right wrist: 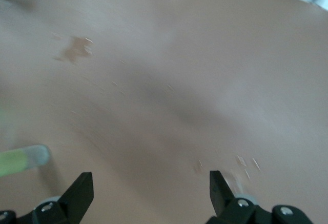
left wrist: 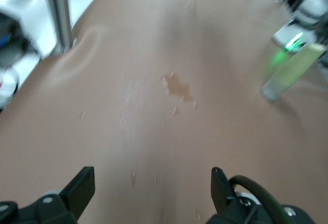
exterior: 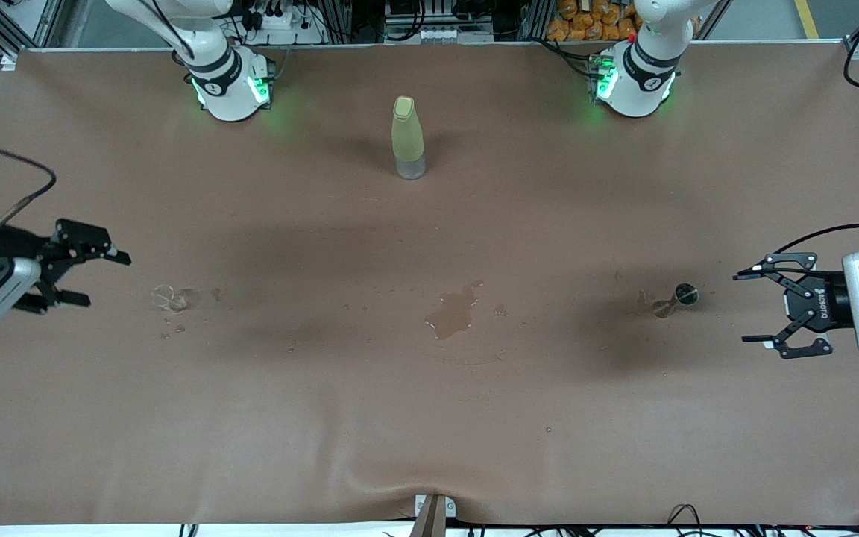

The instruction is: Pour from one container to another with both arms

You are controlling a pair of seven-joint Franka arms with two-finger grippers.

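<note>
Your left hand [exterior: 756, 309] hangs with fingers apart and empty over its end of the desk [exterior: 429, 418], just beside the small cup [exterior: 686, 294]. Your right hand [exterior: 98, 276] waits apart, empty, by the glass [exterior: 168, 298]. The bottle [exterior: 408, 138] stands upright between the bases, a puddle [exterior: 453, 313] nearer the camera, so I judge the pouring done.

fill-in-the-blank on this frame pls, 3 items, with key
1. The yellow-green bottle stands ____ on the table between the two arm bases.
2. The left gripper and the right gripper both hold ____.
3. The puddle lies ____ to the front camera than the bottle.

Missing words: upright; nothing; nearer
</note>
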